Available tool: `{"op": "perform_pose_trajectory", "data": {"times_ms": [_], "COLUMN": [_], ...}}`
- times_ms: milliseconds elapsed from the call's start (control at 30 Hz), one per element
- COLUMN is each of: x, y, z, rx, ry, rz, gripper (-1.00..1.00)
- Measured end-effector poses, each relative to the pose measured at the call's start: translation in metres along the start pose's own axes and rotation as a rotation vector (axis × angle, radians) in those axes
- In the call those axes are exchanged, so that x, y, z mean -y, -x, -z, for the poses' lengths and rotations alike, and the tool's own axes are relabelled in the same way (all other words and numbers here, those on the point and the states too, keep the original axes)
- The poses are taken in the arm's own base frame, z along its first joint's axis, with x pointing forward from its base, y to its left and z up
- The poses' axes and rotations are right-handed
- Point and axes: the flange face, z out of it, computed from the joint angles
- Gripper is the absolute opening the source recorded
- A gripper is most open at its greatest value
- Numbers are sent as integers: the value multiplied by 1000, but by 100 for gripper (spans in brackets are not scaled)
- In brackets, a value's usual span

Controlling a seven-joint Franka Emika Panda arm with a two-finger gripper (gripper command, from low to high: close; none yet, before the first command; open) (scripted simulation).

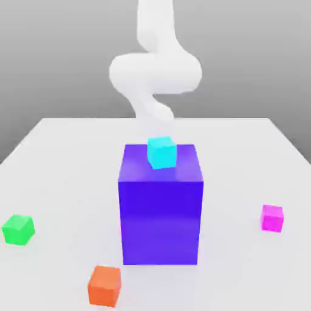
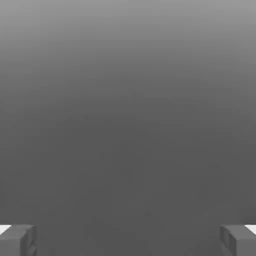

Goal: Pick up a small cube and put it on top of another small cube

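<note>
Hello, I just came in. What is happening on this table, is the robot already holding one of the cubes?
Not yet. The white arm is up behind the big blue block, and its gripper is open with nothing between the fingers. A pink cube sits on the table at the exterior view's right, a green cube at its left, well apart. An orange cube lies in front, and a cyan cube rests on the blue block.

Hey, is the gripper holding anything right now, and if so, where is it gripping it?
Nothing is held. In the hand view the gripper is open with nothing between its fingertips. The magenta cube and green cube both sit on the table.
</note>
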Motion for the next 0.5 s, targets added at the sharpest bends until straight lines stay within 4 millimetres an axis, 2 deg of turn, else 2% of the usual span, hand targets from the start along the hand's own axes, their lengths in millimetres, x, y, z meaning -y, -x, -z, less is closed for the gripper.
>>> {"op": "perform_pose_trajectory", "data": {"times_ms": [133,267,400,500], "x": [21,34,37,30], "y": [50,115,192,253], "z": [-79,-144,-197,-228], "rx": [149,282,405,491], "ry": [5,14,28,41], "rz": [156,314,480,610], "gripper": [0,0,0,0]}}
